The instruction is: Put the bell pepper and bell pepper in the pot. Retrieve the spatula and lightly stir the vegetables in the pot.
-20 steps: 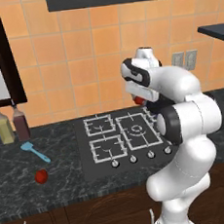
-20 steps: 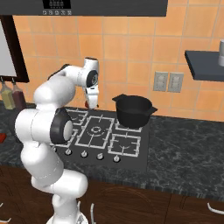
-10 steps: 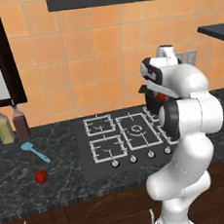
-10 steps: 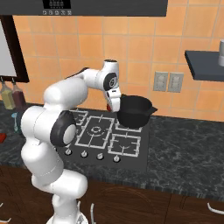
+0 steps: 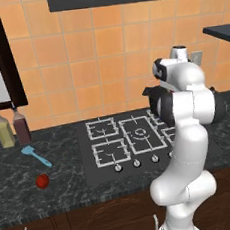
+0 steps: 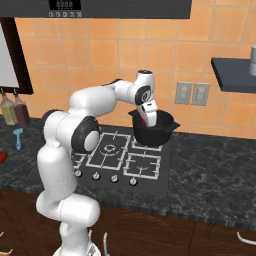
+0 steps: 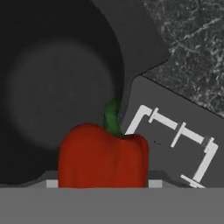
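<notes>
The gripper (image 6: pixel 146 119) is clenched on one pepper (image 7: pixel 103 161), which sits red and green-stemmed between the jaws in the hand view, poised over the pot (image 6: pixel 153 131) at the far right burner of the stove (image 6: pixel 125 160). The hand view looks down into the pot's dark bottom, where no vegetable is to be seen, so the first drop looks not yet made. The second pepper (image 5: pixel 42 181) lies on the counter (image 5: pixel 54 183) well left of the stove, near the front edge, and the spatula (image 5: pixel 36 156) lies just beyond it, apart from it and close to the two bottles (image 5: pixel 13 129) by the wall. So what is left, by my judgement, is the release, a second fetch, then the spatula and the stir. For room, the pepper hangs close to the pot's rim on the stove side, so letting go a little further over the middle would be safer. The counter between stove and second pepper lies open for the sweep left; the bottles crowd the spatula's far side.
</notes>
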You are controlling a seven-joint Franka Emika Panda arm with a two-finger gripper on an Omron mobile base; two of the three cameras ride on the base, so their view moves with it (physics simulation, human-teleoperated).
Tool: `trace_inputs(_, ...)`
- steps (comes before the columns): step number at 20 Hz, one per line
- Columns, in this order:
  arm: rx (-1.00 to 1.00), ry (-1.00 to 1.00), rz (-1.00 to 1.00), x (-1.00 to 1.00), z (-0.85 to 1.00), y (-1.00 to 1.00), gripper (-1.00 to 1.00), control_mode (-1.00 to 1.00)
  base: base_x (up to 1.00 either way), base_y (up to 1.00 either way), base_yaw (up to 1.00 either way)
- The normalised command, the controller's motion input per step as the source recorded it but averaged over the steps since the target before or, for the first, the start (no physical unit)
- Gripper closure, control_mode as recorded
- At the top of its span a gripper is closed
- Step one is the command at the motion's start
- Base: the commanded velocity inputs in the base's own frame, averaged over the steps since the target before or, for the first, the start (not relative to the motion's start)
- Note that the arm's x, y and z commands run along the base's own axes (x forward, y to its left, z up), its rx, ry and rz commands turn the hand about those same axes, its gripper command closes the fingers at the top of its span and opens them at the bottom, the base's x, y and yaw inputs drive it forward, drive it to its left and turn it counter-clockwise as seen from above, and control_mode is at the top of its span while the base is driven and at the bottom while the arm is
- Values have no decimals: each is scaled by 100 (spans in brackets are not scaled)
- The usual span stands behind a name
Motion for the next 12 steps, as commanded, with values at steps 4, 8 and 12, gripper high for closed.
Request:
trace_inputs(4,0,-20,0,65,-18,-23,100,-100,0,0,0)
trace_inputs(8,0,-20,0,47,-36,0,100,-100,0,0,0)
trace_inputs(12,0,-4,0,5,-36,0,100,-100,0,0,0)
